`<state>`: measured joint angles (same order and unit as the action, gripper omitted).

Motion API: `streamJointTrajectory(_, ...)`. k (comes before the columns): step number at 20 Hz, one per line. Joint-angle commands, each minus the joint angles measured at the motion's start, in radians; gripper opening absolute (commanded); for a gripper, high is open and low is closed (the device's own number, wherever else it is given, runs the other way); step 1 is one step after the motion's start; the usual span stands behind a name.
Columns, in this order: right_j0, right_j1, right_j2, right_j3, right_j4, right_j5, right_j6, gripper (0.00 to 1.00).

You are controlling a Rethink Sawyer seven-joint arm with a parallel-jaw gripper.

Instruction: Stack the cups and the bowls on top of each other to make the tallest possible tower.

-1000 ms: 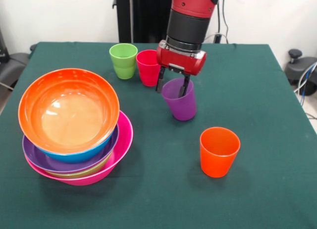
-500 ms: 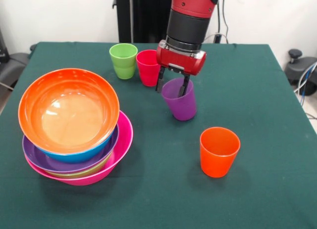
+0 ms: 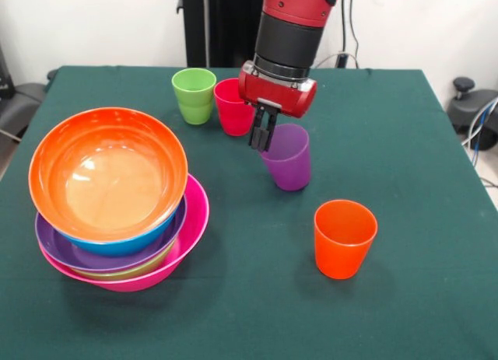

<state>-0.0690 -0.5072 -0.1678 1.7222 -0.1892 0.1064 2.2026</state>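
Note:
My gripper [image 3: 262,145] is shut on the left rim of the purple cup [image 3: 289,164], which stands upright at mid table. The red cup [image 3: 232,107] and green cup [image 3: 194,96] stand just behind it to the left. The orange cup [image 3: 343,237] stands alone, nearer the camera on the right. The tower at the left is nested bowls: pink bowl [image 3: 196,220] as base, a sliver of green bowl [image 3: 117,273], purple bowl [image 3: 53,247], blue bowl [image 3: 136,241], orange bowl [image 3: 109,169] on top. No cup is on it. The yellow cup is out of view.
The dark green table cloth [image 3: 405,142] covers the whole table. A black pedestal stands behind the far edge. Cables and a chair base show past the right edge.
The fingers, spread across the purple cup's rim before, have closed together on its left wall. The gripper shifted slightly left and the cup nudged a little to the right.

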Motion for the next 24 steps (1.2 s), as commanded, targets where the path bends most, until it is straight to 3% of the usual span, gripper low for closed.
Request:
streamJointTrajectory(1,0.041,0.073,0.082,-0.041,0.026,0.022,0.096,0.00)
streamJointTrajectory(12,0.066,0.061,0.068,-0.052,0.050,0.070,0.100,0.00)
streamJointTrajectory(24,0.030,-0.011,0.116,-0.025,0.075,0.144,0.067,0.00)
